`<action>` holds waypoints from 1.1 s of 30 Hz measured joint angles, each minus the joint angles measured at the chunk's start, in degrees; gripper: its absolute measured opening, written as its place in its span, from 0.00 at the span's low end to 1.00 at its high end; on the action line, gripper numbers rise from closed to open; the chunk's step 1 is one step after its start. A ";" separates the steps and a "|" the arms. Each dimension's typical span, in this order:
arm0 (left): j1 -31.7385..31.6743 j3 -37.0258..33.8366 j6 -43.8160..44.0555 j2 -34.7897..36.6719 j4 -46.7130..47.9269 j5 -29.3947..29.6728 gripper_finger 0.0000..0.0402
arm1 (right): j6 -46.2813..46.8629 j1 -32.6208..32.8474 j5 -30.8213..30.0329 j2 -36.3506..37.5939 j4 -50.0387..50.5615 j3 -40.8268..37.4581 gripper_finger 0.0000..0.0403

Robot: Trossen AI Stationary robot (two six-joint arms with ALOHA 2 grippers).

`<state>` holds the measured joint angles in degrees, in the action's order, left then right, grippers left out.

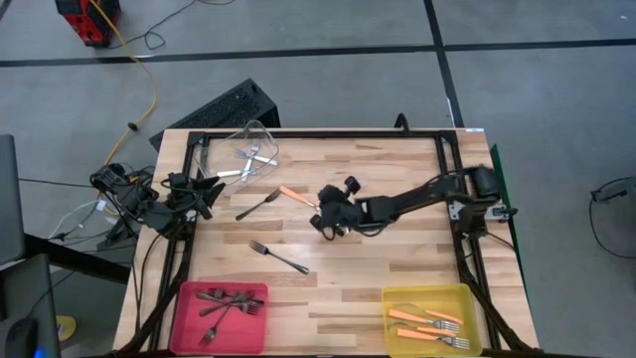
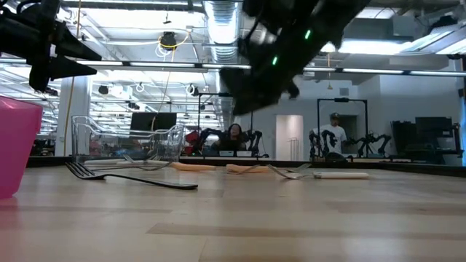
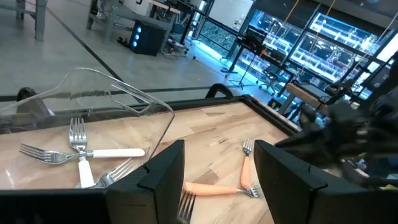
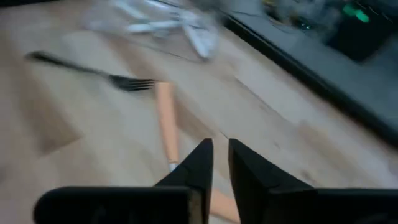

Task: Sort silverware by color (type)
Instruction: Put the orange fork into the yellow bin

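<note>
Two orange-handled forks lie crossed at mid-table; the high view shows one of them. Two dark forks lie flat on the wood, one beside it and one nearer the front. My right gripper hangs above the orange forks, clear of the table, fingers a narrow gap apart with nothing between them. My left gripper waits at the table's left edge, open and empty.
A clear bin at the far left holds white-handled silver forks. A pink bin at the near left holds dark forks. A yellow bin at the near right holds orange-handled forks. Bare wood lies between the two near bins.
</note>
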<state>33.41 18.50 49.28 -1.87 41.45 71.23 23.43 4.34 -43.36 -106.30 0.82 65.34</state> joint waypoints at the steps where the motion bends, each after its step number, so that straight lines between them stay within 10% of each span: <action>1: 0.00 0.02 0.01 0.00 -0.02 0.01 0.44 | -2.96 0.07 1.59 1.90 1.13 0.00 0.20; 7: -0.02 0.00 0.00 0.00 -0.02 0.00 0.44 | -13.55 -3.69 20.61 12.31 8.04 0.02 0.38; 15: -0.02 0.02 0.02 0.00 -0.02 0.00 0.44 | -23.18 -8.05 26.17 19.52 14.89 1.47 0.55; 33: -0.01 0.02 0.02 -0.02 0.00 -0.05 0.44 | -40.97 -15.14 39.88 3.03 37.73 14.62 0.56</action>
<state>33.40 18.52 49.30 -1.89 41.45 71.18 -17.54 -10.80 -3.49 -103.27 38.55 79.96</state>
